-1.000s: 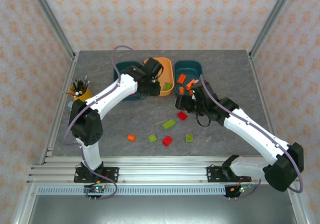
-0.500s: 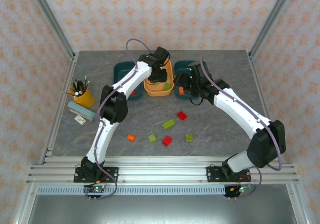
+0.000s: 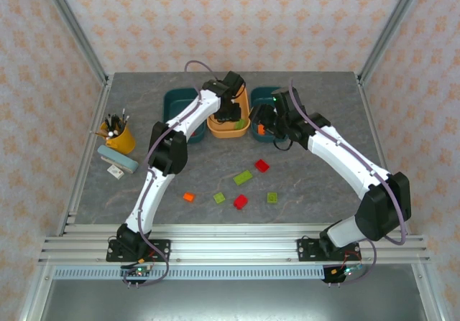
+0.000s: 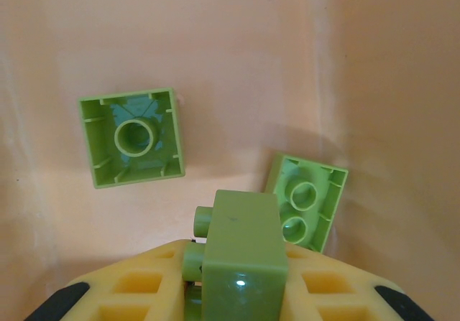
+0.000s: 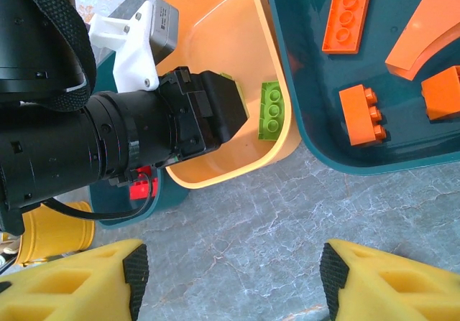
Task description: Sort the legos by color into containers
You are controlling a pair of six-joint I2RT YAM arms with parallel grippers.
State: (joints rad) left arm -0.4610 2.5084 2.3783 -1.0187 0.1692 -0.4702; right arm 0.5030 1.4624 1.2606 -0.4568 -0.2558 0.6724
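Legos (image 3: 243,177) look light, hard and slick, so pinch each one on its flat sides.
From above, six lie loose on the table (image 3: 208,159); the left claw (image 3: 231,111) is over the orange tub (image 3: 230,132) and the right claw (image 3: 264,131) is by the right teal tub (image 3: 260,97). At the left wrist, the claw pinches a green brick (image 4: 241,253) above two more green ones. At the right wrist, the claw is spread wide, holding nothing, near the orange bricks (image 5: 358,114).
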